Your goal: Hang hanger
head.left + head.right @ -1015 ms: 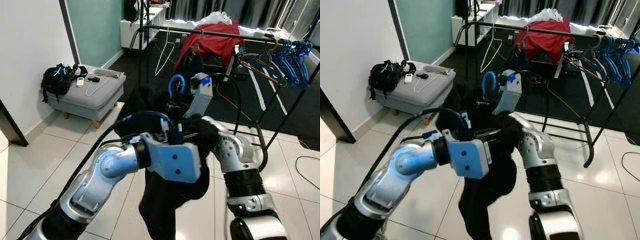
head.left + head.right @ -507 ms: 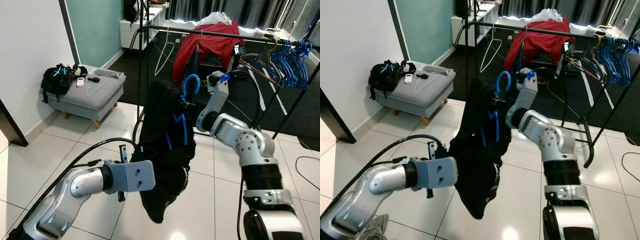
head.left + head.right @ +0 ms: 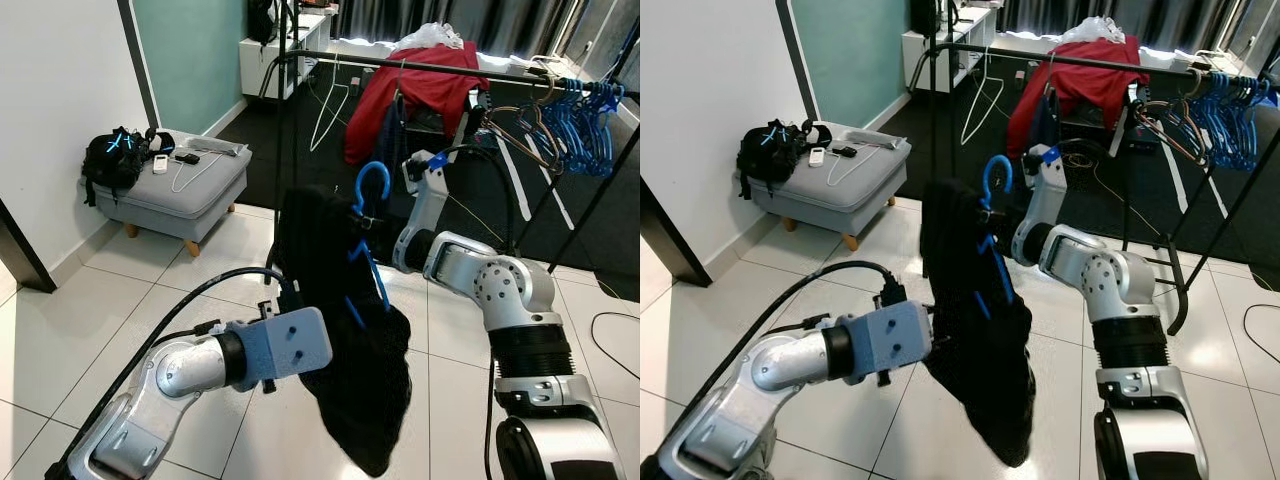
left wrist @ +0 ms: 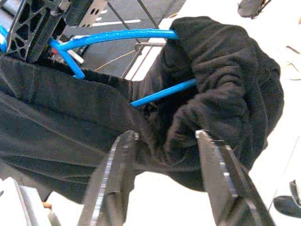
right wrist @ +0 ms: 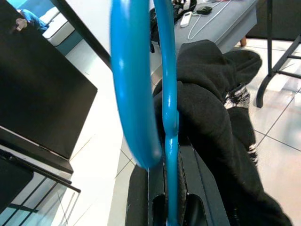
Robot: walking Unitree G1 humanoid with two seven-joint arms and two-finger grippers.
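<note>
The right end effector [image 5: 170, 207] grips the neck of the blue hanger [image 3: 371, 190], holding it and its draped black garment [image 3: 345, 330] up before the clothes rail [image 3: 420, 66], while the left end effector [image 4: 164, 188], fingers spread wide, straddles the garment's lower folds.

I can't read any text, label, brand or number on anything in my views from here
</note>
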